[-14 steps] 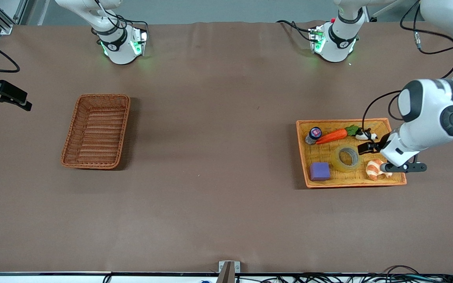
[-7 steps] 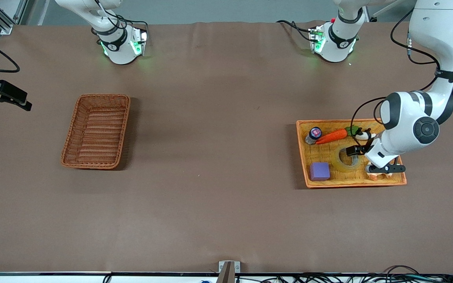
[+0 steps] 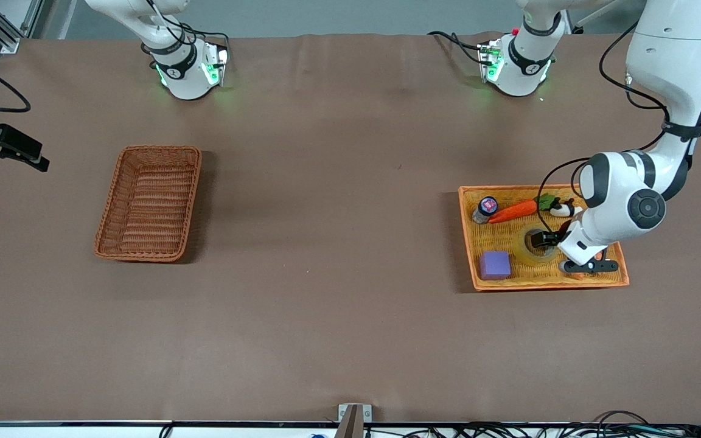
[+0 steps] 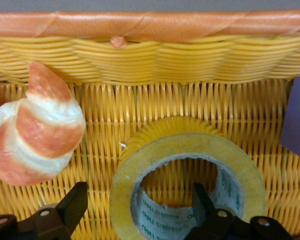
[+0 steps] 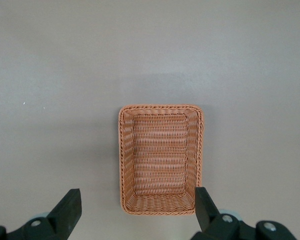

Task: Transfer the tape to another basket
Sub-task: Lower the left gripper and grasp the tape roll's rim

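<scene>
The tape (image 3: 524, 248), a yellowish ring with a grey core, lies flat in the bright orange-yellow tray (image 3: 545, 283). My left gripper (image 3: 552, 245) is down at it and open. In the left wrist view one finger (image 4: 202, 200) is inside the tape's (image 4: 185, 150) hole. The other finger (image 4: 72, 205) is outside the ring, on the croissant's side, so the left gripper (image 4: 137, 205) straddles the ring's wall. The reddish-brown basket (image 3: 149, 202) sits empty toward the right arm's end. My right gripper (image 5: 137, 207) is open and empty, high over the basket (image 5: 161, 159). It shows partly at the front view's edge (image 3: 19, 152).
The tray also holds a croissant (image 4: 37, 130) beside the tape, a purple block (image 3: 495, 265), a carrot (image 3: 515, 210), a small jar (image 3: 485, 208) and a black-and-white toy (image 3: 563, 210). The tray's rim (image 4: 150, 25) rises close to the tape.
My left gripper moved from over the croissant toward the tape and came down, so one finger is now in the tape's hole. The right arm has not moved.
</scene>
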